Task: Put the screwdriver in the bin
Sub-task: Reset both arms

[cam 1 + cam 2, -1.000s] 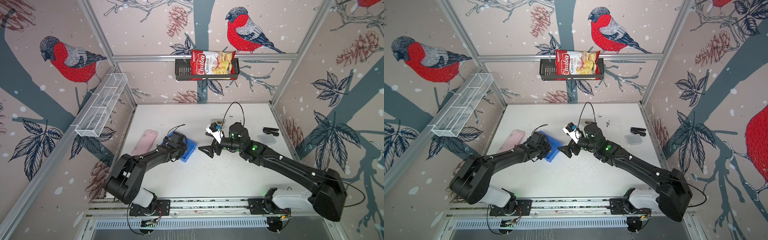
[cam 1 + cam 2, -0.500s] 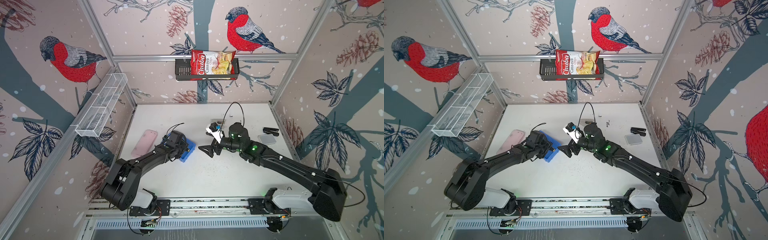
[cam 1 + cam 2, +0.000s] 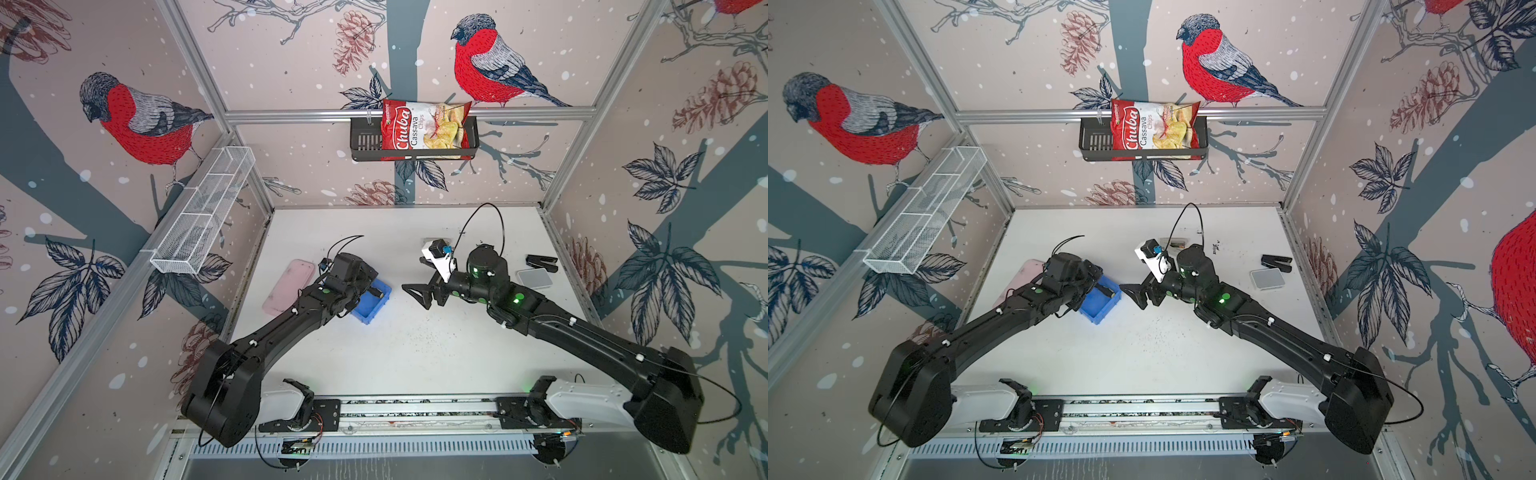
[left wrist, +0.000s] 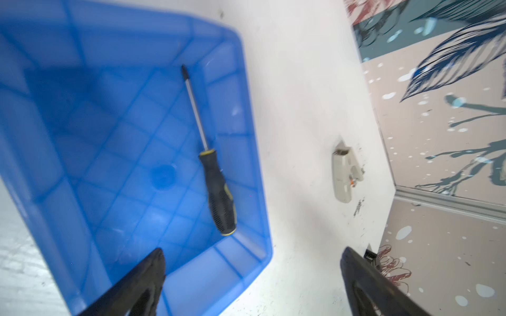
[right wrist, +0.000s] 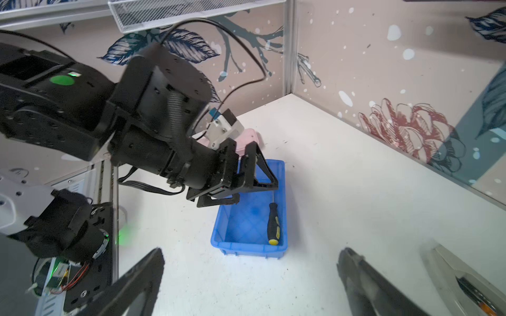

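Released: left jaws now wide apart, screwdriver [image 4: 216, 188] lying inside bin [image 4: 109, 136].

bin [image 3: 371, 316] half hidden beneath the left arm [image 3: 291, 326] in both top views, screwdriver [image 3: 376, 292] mostly covered there

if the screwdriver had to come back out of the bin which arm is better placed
Left. The left gripper, open, hangs right over the bin where the screwdriver lies loose; the right gripper, also open, sits aside above the table.
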You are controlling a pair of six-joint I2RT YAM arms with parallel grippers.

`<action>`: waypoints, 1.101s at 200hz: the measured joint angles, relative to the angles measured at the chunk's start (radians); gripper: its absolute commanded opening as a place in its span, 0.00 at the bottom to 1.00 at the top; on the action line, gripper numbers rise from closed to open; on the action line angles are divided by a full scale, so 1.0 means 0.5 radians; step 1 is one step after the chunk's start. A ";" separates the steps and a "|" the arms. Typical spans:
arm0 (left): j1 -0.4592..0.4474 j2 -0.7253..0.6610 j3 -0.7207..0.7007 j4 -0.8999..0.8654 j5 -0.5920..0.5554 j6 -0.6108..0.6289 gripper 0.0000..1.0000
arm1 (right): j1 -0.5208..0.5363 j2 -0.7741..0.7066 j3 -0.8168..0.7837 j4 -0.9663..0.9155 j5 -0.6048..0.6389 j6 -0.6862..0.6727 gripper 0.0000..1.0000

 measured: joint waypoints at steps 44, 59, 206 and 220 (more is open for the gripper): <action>0.000 -0.060 0.082 -0.042 -0.203 0.248 1.00 | -0.186 -0.121 -0.117 0.145 0.114 0.111 1.00; 0.000 -0.080 0.081 -0.022 -0.304 0.393 1.00 | -0.278 -0.166 -0.163 0.192 0.159 0.158 1.00; 0.356 -0.104 -0.677 1.501 -0.764 2.267 1.00 | -1.316 -0.500 -0.983 0.764 1.032 0.317 1.00; 0.406 -0.070 -0.774 1.655 -0.784 2.369 1.00 | -1.397 -0.497 -1.082 0.834 1.094 0.317 1.00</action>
